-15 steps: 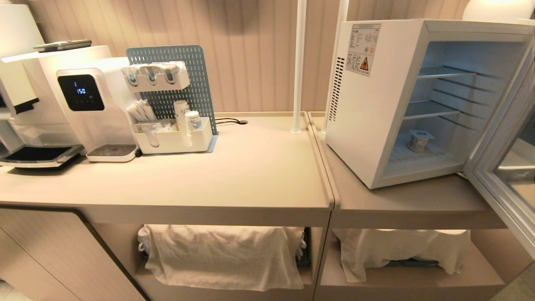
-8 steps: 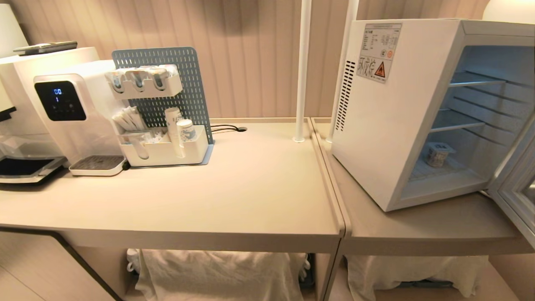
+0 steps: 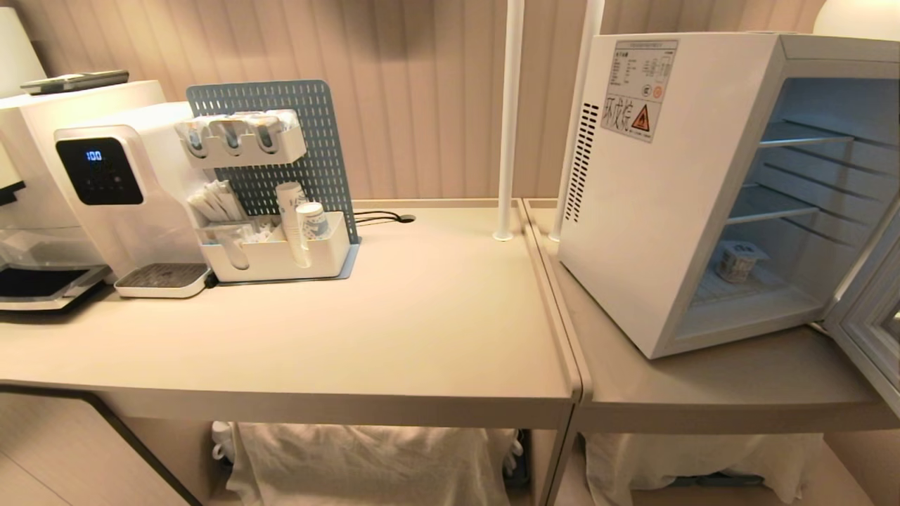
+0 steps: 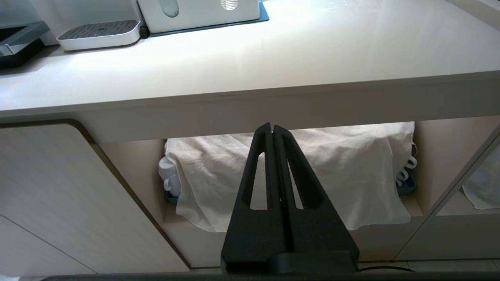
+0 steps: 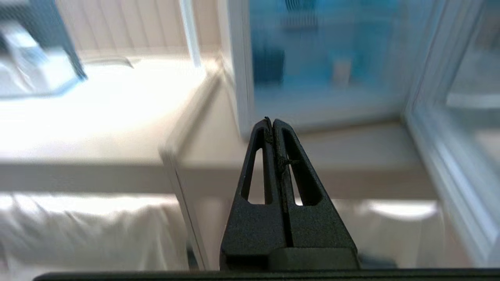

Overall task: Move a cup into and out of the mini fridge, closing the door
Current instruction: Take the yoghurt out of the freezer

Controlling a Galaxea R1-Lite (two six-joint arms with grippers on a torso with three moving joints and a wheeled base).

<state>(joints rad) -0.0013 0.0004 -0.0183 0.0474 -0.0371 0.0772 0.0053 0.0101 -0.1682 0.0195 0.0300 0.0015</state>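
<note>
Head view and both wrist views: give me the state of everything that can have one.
White boxy mini fridge: open, pale blue interior lit.
Glass-windowed grey-white door: swung wide open.
Tiny white foil-lidded cup: upright on the fridge's bottom shelf.
White water dispenser: display lit.
Left gripper: shut, empty, below the counter edge.
Right gripper: shut, empty, facing the fridge.

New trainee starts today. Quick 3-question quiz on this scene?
1. True or false: the fridge door is shut.
2. Where is the cup? A) counter B) fridge floor C) top shelf
3. Fill in: both the left pincer and the right pincer are ____.

Key: 1 false, the door stands open. 2 B, upright inside on the bottom. 3 shut, empty, each in front of the counter.
</note>
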